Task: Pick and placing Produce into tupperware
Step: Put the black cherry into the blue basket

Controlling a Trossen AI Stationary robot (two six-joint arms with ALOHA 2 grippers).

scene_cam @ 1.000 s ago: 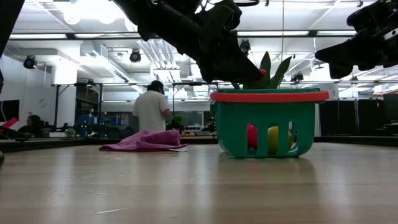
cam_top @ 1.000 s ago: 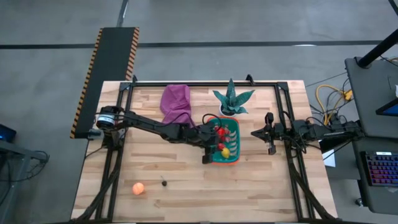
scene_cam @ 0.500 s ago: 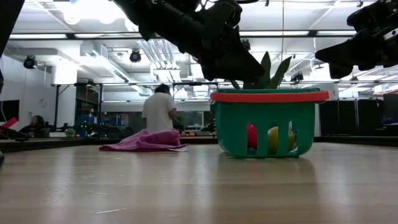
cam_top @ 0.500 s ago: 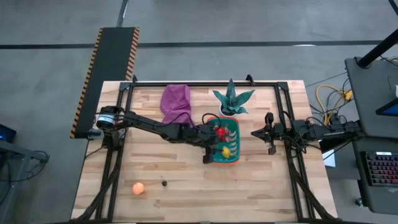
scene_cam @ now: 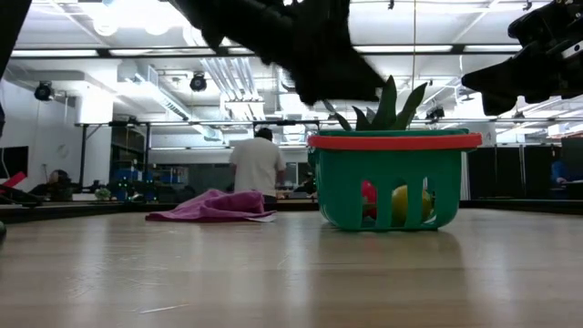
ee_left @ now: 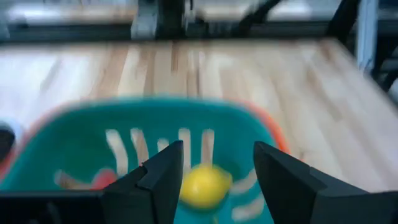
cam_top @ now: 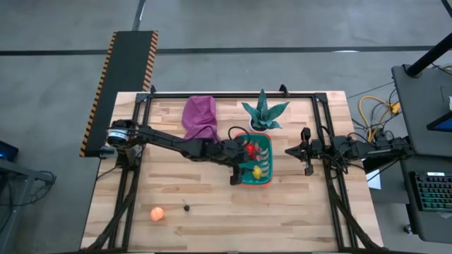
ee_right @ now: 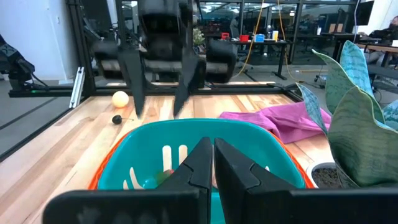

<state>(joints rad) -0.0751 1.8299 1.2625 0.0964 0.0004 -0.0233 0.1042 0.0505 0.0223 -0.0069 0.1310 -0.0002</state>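
Observation:
The teal tupperware (cam_top: 263, 141) with an orange rim stands mid-table. Inside it lie a red fruit (cam_top: 251, 149) and a yellow lemon (cam_top: 257, 171); the lemon (ee_left: 202, 185) also shows between my fingers in the left wrist view. My left gripper (cam_top: 247, 156) hangs open just above the tupperware's left side (scene_cam: 351, 87), holding nothing. An orange ball (cam_top: 157, 214) and a small dark piece (cam_top: 186, 207) rest on the wood near the front left. My right gripper (cam_top: 288, 151) waits shut to the right of the tupperware (ee_right: 212, 155).
A purple cloth (cam_top: 200, 116) lies at the far side, left of a green spiky plant in a white pot (cam_top: 263, 114) that stands right behind the tupperware. A black frame (cam_top: 233, 94) edges the table. A person (scene_cam: 258, 164) stands in the room beyond.
My left gripper has lifted a little, from just inside the tupperware's rim to clear above it. The person in the room behind has walked toward the right.

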